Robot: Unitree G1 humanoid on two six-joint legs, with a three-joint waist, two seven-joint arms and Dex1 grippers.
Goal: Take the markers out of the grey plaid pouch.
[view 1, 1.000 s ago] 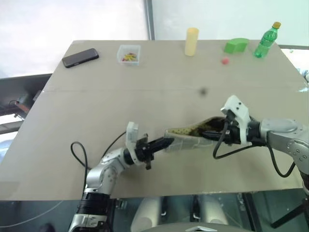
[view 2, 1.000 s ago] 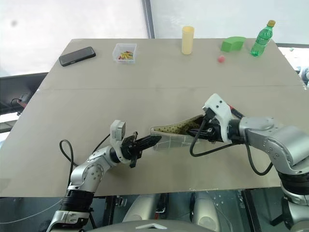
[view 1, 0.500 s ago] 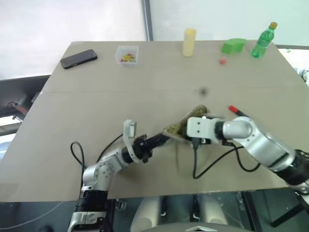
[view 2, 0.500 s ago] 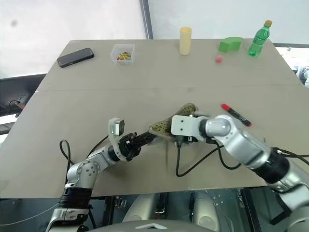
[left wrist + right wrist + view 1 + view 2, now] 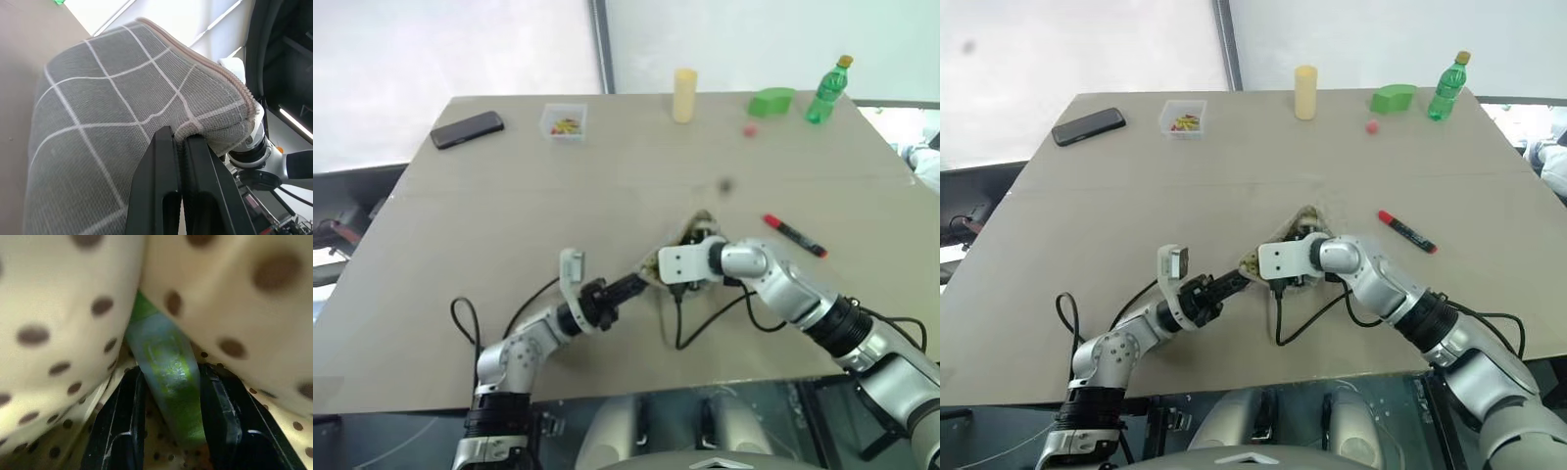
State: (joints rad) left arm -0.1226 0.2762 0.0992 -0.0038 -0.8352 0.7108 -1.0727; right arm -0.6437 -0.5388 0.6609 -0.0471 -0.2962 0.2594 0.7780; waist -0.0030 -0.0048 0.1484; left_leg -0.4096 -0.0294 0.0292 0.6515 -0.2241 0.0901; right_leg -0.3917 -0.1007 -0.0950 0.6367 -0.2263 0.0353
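Note:
My left gripper [image 5: 180, 139] is shut on one corner of the grey plaid pouch [image 5: 107, 107] and holds it up off the table at the middle front [image 5: 1295, 221]. My right gripper [image 5: 171, 374] reaches into the pouch's mouth, among the yellowish dotted lining [image 5: 63, 308]. Both of its fingers are closing on the light green marker [image 5: 166, 367], one on each side. The black marker [image 5: 793, 235] with a red cap lies flat on the table to the right of the pouch, apart from both grippers.
Along the table's far edge stand a black phone [image 5: 467, 128], a small clear box [image 5: 564, 122], a yellow cylinder [image 5: 683, 94], a green block [image 5: 771, 101], a small red ball [image 5: 750, 129] and a green bottle [image 5: 827, 90]. Black cables hang from both wrists.
My right gripper has swung left, rolled over and gone into the pouch's mouth, its fingers narrowing on the green marker. The pouch has bunched up higher. The left gripper kept its hold.

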